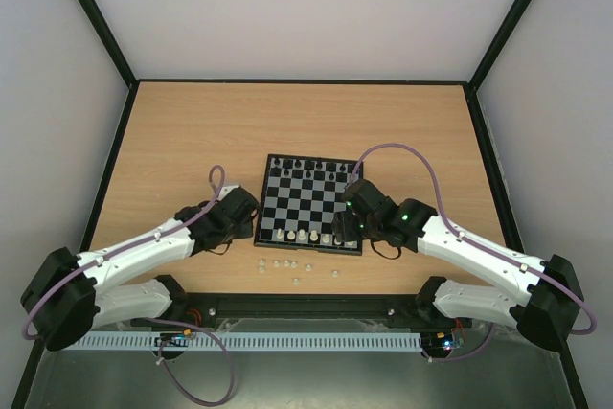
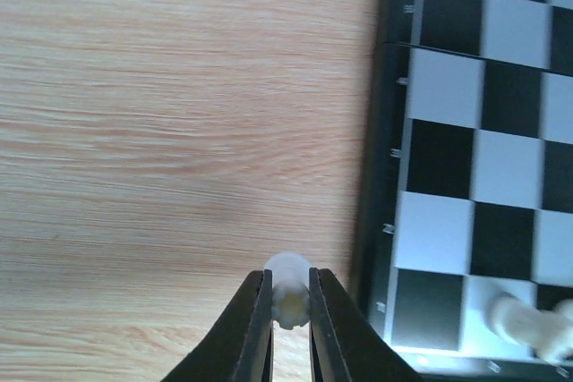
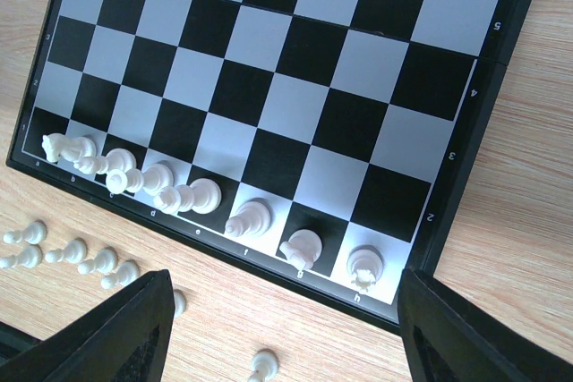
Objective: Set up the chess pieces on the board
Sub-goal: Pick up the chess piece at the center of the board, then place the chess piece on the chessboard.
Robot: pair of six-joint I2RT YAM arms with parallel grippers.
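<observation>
The board (image 1: 306,203) lies mid-table, black pieces (image 1: 311,168) along its far rows and white pieces (image 1: 306,236) along its near row. My left gripper (image 1: 251,214) hangs over the wood just left of the board (image 2: 448,87), shut on a white rook-like piece (image 2: 289,285) pinched between its fingertips. The dark corner square (image 2: 425,310) beside it is bare. My right gripper (image 1: 345,227) stands open with nothing between its fingers, above the board's near right edge. Below it are a white rook (image 3: 364,266), a knight (image 3: 303,245) and a bishop (image 3: 249,218).
Several loose white pawns (image 1: 285,263) lie on the wood between the board and the arm bases; they also show in the right wrist view (image 3: 98,261), one (image 3: 261,364) between my open fingers (image 3: 116,328). Black-framed walls enclose the table.
</observation>
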